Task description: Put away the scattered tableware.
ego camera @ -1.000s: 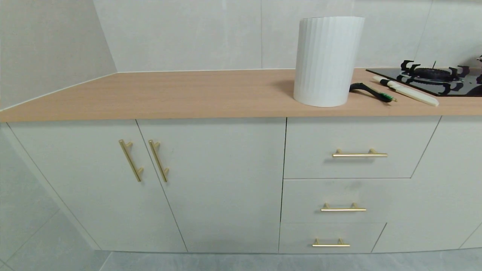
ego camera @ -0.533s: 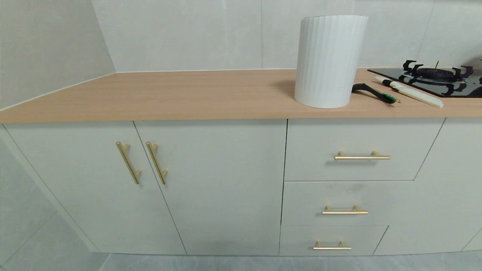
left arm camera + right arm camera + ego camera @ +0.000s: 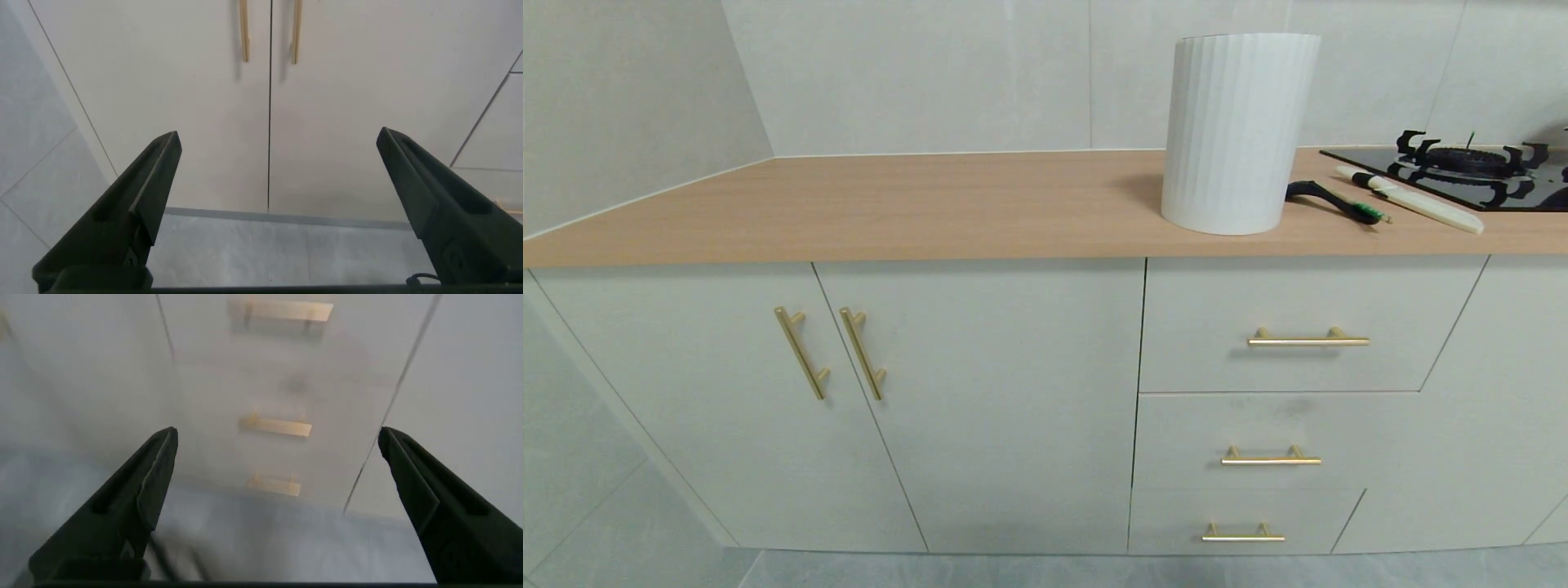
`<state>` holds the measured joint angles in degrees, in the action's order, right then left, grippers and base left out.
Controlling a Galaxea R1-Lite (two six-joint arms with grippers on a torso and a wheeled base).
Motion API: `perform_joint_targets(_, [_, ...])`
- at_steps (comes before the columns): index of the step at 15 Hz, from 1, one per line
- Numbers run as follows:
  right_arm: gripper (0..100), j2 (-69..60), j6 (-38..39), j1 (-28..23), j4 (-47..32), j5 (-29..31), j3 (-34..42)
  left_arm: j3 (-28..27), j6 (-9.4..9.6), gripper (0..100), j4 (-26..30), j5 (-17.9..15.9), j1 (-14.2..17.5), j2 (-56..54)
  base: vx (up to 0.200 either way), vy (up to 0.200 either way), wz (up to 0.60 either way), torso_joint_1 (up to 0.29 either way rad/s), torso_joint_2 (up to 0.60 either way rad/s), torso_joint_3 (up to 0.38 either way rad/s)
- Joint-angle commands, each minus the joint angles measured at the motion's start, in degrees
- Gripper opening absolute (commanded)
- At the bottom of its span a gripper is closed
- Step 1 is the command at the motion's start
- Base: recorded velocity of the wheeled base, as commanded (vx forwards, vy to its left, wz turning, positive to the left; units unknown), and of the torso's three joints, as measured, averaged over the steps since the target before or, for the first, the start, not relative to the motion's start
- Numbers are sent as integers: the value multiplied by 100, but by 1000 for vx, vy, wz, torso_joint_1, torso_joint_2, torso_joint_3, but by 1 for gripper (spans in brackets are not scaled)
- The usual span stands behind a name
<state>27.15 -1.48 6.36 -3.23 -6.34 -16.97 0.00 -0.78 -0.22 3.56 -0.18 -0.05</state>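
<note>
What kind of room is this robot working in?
Most likely a home-style kitchen: a gas hob sits at the end of a wooden countertop, with white cupboards and drawers below, and a knife lying by the hob.

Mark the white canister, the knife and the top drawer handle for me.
white canister (image 3: 1232, 139), head view, middle of its ribbed side.
knife (image 3: 1429, 207), head view, middle of its pale length.
top drawer handle (image 3: 1308, 341), head view, middle of the bar.

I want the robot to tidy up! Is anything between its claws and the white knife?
Yes. The open left claw and right claw hang low facing the cupboard fronts, so the countertop lies between them and the knife. Up there, nothing blocks it from the front.
</note>
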Motion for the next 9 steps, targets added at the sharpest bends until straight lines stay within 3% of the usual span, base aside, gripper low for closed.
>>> perform_joint_targets(1, [100,3508,-116,295,51,-122,-782,0,8,100,-4,4,1,5,0,0,0,0,0,0])
perform_joint_targets(3, [100,4483,-107,295,499,-113,-975,0,-1,100,-4,4,1,5,0,0,0,0,0,0])
perform_joint_targets(5, [100,5828,-107,295,1826,-96,-1001,0,-1,100,-4,4,1,5,0,0,0,0,0,0])
perform_joint_targets(9, [100,7489,-55,427,3241,-34,-913,0,-1,100,-4,4,1,5,0,0,0,0,0,0])
